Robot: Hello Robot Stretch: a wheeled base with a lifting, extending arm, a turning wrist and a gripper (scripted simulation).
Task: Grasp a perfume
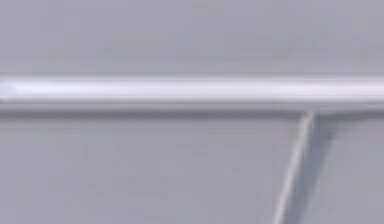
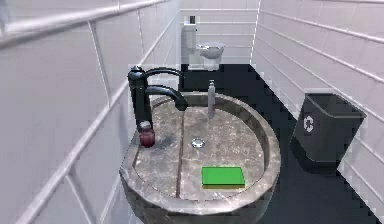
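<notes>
Straight ahead: a pale rail (image 1: 150,90) across a grey wall (image 1: 150,40), with a slanted strut (image 1: 297,165) dropping from it toward the forward view's right.

Out to the arm side: a round stone sink (image 2: 262,150), set against the tiled wall (image 2: 60,100) on the arm side view's left. There's the perfume (image 2: 147,134), a small dark red flask with a pale cap, upright on the sink's left rim. Stands right under the black tap (image 2: 150,85), close to the tap's post, with the curved spout arching over toward the bowl. Tight spot, hemmed by tap on one side and wall on the other.

Around it: a drain (image 2: 198,143) at the bowl's middle, a flat green block (image 2: 222,177) lying in the near part of the bowl, well apart from the flask. A slim grey bottle (image 2: 211,96) upright on the far rim.

Farther off: a white toilet (image 2: 208,50) at the end of the dark floor (image 2: 240,80), and a black bin (image 2: 327,125) with a white mark by the right wall, clear of the sink.

As for the gripper, can't tell how the jaws stand.
</notes>
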